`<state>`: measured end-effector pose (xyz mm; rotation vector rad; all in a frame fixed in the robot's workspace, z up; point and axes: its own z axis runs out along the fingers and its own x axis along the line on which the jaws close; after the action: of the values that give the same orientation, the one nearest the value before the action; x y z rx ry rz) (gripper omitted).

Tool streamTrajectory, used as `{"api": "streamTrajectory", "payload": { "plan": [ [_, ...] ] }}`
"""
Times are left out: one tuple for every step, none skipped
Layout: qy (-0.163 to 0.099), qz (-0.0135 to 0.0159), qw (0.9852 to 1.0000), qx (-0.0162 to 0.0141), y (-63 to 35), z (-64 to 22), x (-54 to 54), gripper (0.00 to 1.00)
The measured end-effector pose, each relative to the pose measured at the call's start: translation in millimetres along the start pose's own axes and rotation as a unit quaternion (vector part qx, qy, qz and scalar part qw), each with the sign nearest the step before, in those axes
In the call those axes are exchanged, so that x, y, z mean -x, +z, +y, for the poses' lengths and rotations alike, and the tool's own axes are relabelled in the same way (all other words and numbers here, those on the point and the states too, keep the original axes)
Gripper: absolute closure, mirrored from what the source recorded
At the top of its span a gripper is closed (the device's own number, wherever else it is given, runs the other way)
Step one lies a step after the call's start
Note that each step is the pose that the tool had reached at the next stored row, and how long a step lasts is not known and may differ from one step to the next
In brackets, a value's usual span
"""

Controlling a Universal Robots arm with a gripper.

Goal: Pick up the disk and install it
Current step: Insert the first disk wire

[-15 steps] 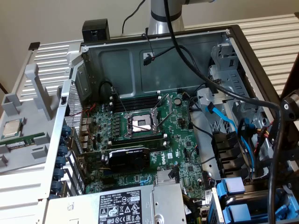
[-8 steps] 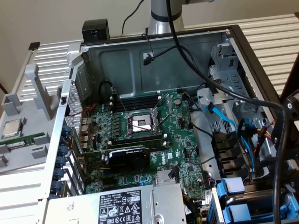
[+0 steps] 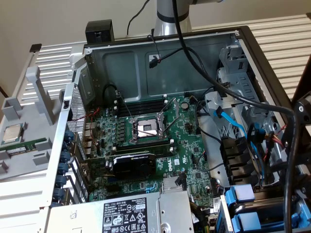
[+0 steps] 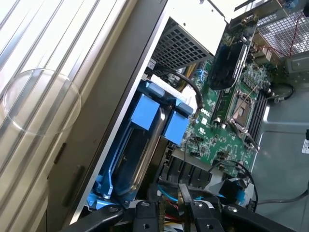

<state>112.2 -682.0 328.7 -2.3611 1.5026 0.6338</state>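
Two blue-framed drive carriers (image 4: pixel 147 113) (image 4: pixel 176 128) sit side by side in the drive bay (image 4: pixel 130 159) at the case's edge. I cannot tell which of them is the disk. In the exterior view their blue tabs (image 3: pixel 241 193) (image 3: pixel 249 222) show at the lower right corner of the case. My gripper (image 4: pixel 171 210) hovers over the bay end of the case, its dark fingers (image 4: pixel 145 212) apart, with cables showing through the gap and nothing held. The arm's dark wrist (image 3: pixel 302 119) hangs at the exterior view's right edge.
The open case holds the motherboard (image 3: pixel 189 160) with an open processor socket (image 3: pixel 146 127), a black graphics card (image 3: pixel 136 164) and a power supply (image 3: pixel 131 213). Black and blue cables (image 3: pixel 231 124) cross near the bay. A processor chip (image 3: pixel 12 133) and a memory stick (image 3: pixel 24 146) lie on the grey rack at the exterior view's left.
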Motion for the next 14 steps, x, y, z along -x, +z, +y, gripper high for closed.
{"api": "streamTrajectory", "payload": {
  "plan": [
    [0.000, -0.0006, 1.0000, -0.0001, 0.0, 0.0, 0.0, 0.70],
    [-0.001, -0.0013, 1.0000, -0.0002, 0.1, 0.0, -0.1, 0.70],
    [-0.001, -0.0019, 1.0000, -0.0002, 0.1, 0.0, 0.0, 0.70],
    [-0.002, -0.0025, 1.0000, -0.0003, 0.1, 0.0, -0.1, 0.70],
    [-0.002, -0.0031, 1.0000, -0.0002, 0.1, 0.0, -0.1, 0.70],
    [-0.003, -0.0039, 1.0000, -0.0003, 0.1, 0.0, -0.2, 0.72],
    [-0.003, -0.0045, 1.0000, -0.0003, 0.1, 0.0, -0.2, 0.72],
    [-0.004, -0.0049, 1.0000, -0.0002, 0.0, 0.1, -0.1, 0.72],
    [-0.004, -0.0055, 1.0000, -0.0002, 0.1, 0.1, -0.2, 0.79],
    [-0.004, -0.0060, 1.0000, -0.0001, 0.2, 0.0, -0.3, 0.79],
    [-0.004, -0.0064, 1.0000, 0.0003, 0.3, 0.0, -0.3, 0.79],
    [-0.003, -0.0069, 1.0000, 0.0009, 0.5, 0.0, -0.5, 0.79],
    [-0.003, -0.0075, 1.0000, 0.0017, 0.8, 0.0, -0.7, 0.79],
    [-0.003, -0.0079, 1.0000, 0.0023, 1.1, 0.1, -0.9, 0.79]
  ]
}}
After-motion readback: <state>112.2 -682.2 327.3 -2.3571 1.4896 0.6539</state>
